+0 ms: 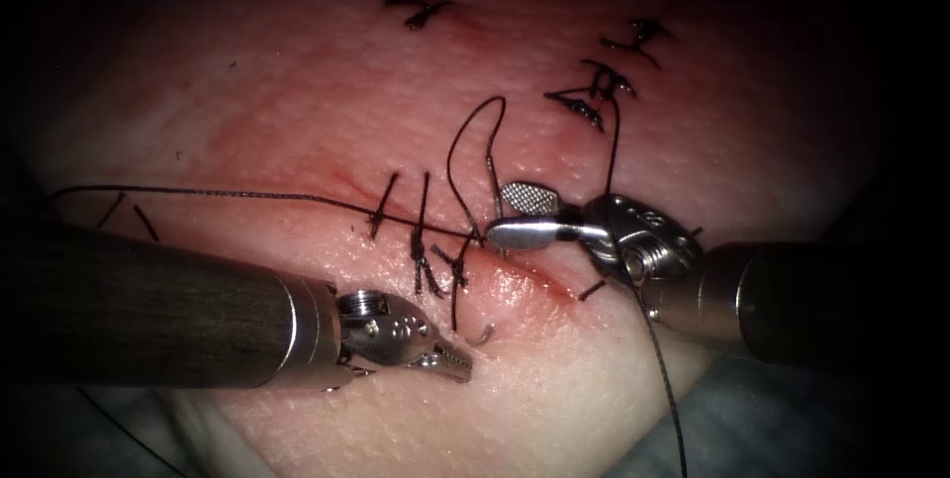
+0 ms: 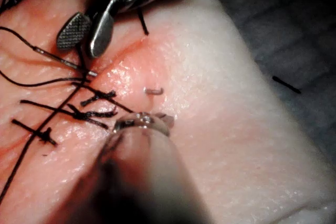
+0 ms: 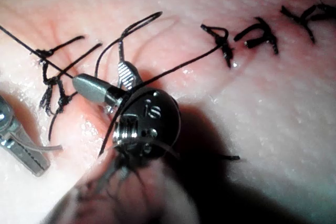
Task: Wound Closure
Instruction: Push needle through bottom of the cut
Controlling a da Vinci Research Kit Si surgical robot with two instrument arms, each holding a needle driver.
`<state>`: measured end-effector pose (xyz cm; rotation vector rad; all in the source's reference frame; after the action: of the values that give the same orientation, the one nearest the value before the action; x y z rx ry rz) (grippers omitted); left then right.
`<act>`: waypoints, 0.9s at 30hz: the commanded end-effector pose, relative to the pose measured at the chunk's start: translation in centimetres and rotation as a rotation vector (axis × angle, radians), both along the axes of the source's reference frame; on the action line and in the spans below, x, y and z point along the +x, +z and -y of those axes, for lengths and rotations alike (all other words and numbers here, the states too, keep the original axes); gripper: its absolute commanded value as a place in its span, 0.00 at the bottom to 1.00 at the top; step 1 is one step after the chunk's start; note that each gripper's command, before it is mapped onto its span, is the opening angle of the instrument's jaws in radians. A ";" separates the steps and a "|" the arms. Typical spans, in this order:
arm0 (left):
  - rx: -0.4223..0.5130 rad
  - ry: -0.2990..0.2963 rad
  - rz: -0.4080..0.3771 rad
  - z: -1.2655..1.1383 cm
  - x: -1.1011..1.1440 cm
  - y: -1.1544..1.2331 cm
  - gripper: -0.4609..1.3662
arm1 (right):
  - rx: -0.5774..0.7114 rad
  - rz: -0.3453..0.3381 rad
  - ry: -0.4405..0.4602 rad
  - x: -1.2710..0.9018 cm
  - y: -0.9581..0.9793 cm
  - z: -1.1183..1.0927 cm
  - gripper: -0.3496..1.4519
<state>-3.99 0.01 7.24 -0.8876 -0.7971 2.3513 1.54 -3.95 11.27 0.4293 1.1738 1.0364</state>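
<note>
The right end effector (image 1: pixel 505 216) lies across the cut (image 1: pixel 534 275) on the tissue (image 1: pixel 297 102), just right of the tied stitches (image 1: pixel 426 250); the left end effector (image 1: pixel 450 359) sits below the cut, the needle (image 1: pixel 482 335) emerging from the tissue just beside it; thread (image 1: pixel 198 191) runs leftward over the stitches.

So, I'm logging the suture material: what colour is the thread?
Black. The thread shows best in the endoscope view, dark against the pale pink tissue.

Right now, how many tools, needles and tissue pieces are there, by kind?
tools: 2 (left tool; right tool, jaws open, empty)
needle: 1 (in the tissue, one end showing near the left tool)
tissue: 1
total: 4
</note>
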 end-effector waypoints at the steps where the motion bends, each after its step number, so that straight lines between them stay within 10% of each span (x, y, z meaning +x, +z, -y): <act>1: 0.007 0.004 0.007 0.00 0.00 0.00 0.06 | -0.001 0.007 -0.002 -0.01 0.06 -0.02 0.75; 27: 0.005 0.006 0.006 0.03 0.00 0.01 0.06 | 0.009 0.042 -0.059 0.26 0.54 -0.08 0.71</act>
<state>-3.99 -0.03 7.25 -0.8885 -0.7970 2.3539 1.81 -3.88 11.81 0.4446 1.1131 0.9948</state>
